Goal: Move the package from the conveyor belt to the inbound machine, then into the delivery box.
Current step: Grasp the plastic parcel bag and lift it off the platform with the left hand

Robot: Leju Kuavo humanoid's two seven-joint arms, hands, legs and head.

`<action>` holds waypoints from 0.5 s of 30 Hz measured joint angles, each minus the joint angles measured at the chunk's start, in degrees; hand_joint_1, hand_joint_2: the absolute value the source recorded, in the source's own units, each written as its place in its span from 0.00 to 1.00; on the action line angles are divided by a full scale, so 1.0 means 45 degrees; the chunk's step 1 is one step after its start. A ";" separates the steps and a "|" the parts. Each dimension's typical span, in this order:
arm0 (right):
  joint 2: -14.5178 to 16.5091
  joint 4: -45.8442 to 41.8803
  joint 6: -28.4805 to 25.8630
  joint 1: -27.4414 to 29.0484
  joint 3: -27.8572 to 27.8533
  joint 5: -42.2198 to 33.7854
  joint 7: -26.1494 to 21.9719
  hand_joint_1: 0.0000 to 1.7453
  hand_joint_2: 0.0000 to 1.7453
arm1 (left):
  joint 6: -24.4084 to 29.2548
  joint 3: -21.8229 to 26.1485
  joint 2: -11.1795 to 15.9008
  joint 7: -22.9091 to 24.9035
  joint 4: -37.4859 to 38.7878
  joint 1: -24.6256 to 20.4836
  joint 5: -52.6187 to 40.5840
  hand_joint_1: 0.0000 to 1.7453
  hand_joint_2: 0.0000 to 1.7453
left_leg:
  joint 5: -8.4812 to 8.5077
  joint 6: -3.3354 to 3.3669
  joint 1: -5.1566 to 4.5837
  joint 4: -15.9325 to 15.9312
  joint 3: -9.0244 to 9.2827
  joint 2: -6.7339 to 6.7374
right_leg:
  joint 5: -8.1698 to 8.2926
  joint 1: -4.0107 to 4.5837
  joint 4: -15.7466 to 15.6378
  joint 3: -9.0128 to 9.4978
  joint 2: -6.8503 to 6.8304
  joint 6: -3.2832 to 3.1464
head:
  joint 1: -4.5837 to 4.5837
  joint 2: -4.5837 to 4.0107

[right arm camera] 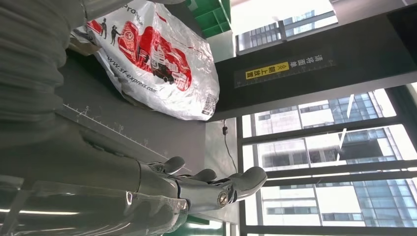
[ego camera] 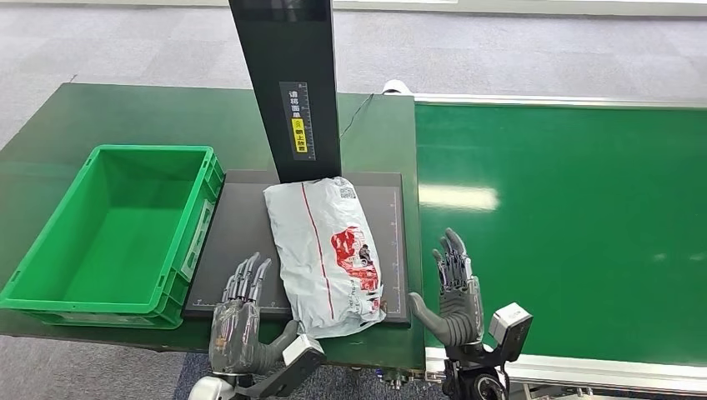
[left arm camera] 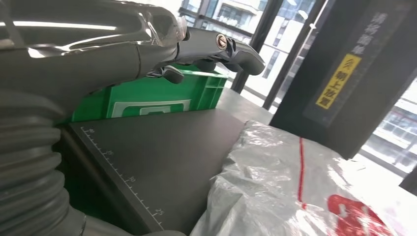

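We are seeing the grey plastic package with red print point(ego camera: 328, 254) lying on the black scanner platform point(ego camera: 242, 242), flanked by our left hand point(ego camera: 239, 312) and right hand point(ego camera: 454, 296), both holding nothing, fingers spread; green plastic crate point(ego camera: 112, 233) sitting beside.
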 joint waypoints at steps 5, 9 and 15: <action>0.0000 0.0000 0.0027 0.0026 -0.0090 -0.0053 -0.0022 0.00 1.00 | -0.0068 -0.0590 0.0400 0.0281 -0.0279 0.0014 -0.0128 0.00 1.00 | 0.0001 0.0000 0.0000 0.0000 0.0004 0.0000 | 0.0001 0.0000 0.0000 0.0003 0.0000 0.0000 | 0.0000 0.0000; 0.0000 0.0005 0.0052 0.0019 -0.0161 -0.0140 -0.0025 0.00 1.00 | -0.0273 -0.1013 0.0700 0.0408 -0.0511 0.0030 -0.0129 0.00 1.00 | 0.0000 0.0000 0.0000 0.0000 0.0003 0.0000 | 0.0001 0.0000 0.0000 0.0001 0.0000 0.0001 | 0.0000 0.0000; 0.0005 0.0089 0.0130 -0.0052 -0.0266 -0.0214 -0.0038 0.00 1.00 | -0.0771 -0.1643 0.1141 0.0446 -0.0702 0.0024 -0.0119 0.00 1.00 | 0.0000 0.0000 0.0000 0.0000 0.0002 0.0000 | 0.0000 0.0000 0.0000 0.0000 0.0000 0.0001 | -0.0001 0.0000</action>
